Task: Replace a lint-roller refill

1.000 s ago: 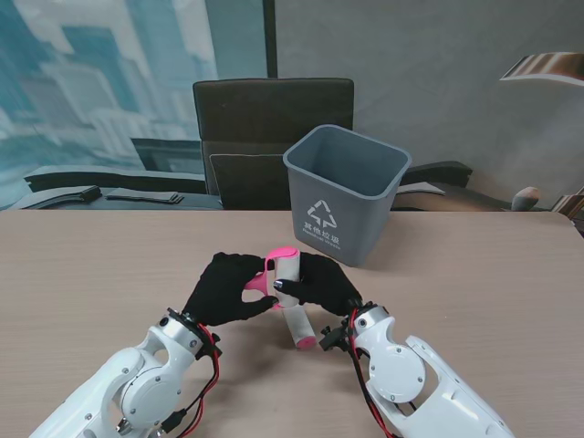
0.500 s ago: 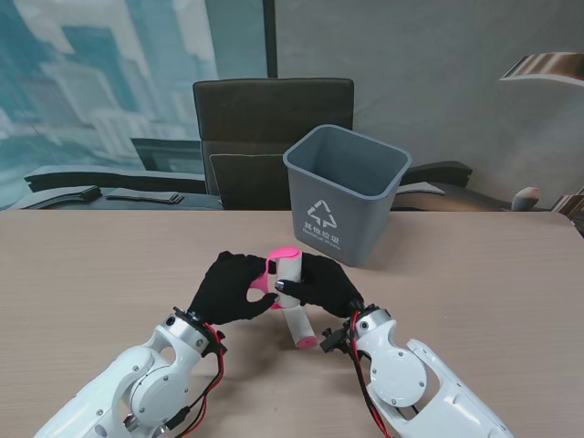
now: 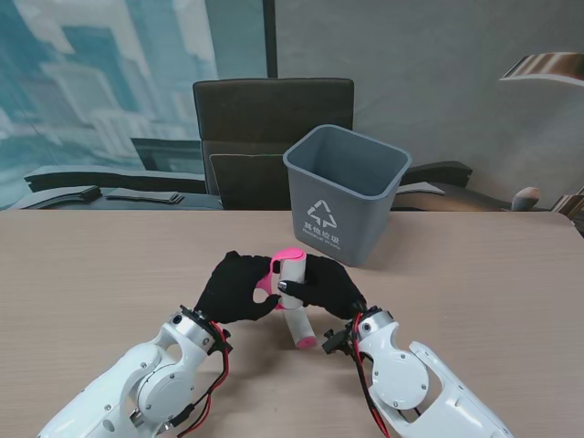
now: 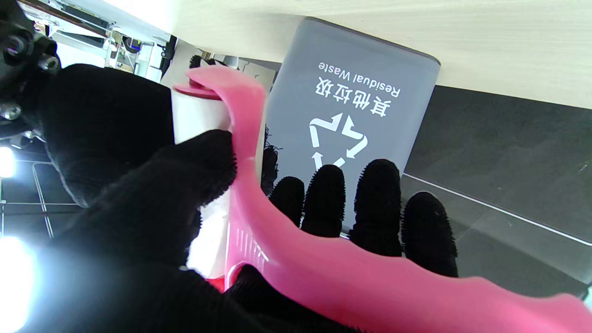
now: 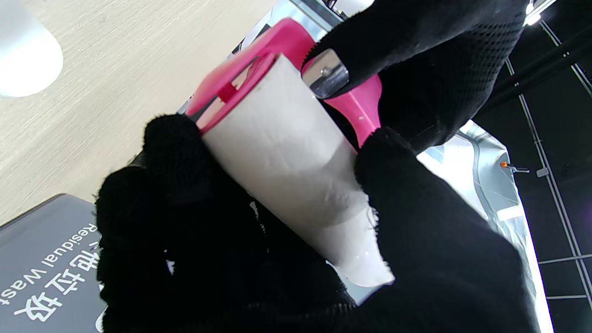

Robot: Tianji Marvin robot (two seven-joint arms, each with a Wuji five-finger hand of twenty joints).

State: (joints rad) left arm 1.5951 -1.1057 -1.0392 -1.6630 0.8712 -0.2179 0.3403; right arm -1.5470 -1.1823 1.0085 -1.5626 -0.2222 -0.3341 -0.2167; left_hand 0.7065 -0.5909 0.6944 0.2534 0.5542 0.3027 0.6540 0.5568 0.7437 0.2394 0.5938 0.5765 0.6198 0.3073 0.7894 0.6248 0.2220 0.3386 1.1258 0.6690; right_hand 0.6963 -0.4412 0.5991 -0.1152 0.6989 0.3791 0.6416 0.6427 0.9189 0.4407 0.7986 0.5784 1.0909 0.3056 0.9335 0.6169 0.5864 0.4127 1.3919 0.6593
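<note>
A pale wood-grain bench [image 3: 82, 265] fills the lower half of the stand's frame. Behind its far edge, at upper centre, stands a dark chair [image 3: 272, 114]. The wall [image 3: 438, 73] at upper right is plain grey. At upper left hangs a blue-green cityscape picture [image 3: 100, 82], parted from the wall by a dark upright strip [image 3: 270, 38]. Low dark furniture [image 3: 91, 182] lies along the bench's far edge at left.

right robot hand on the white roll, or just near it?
Touching. The right wrist view shows the right robot hand wrapped around the white roll, gloved fingers pressed on its surface with no gap. The left robot hand holds the pink handle.
</note>
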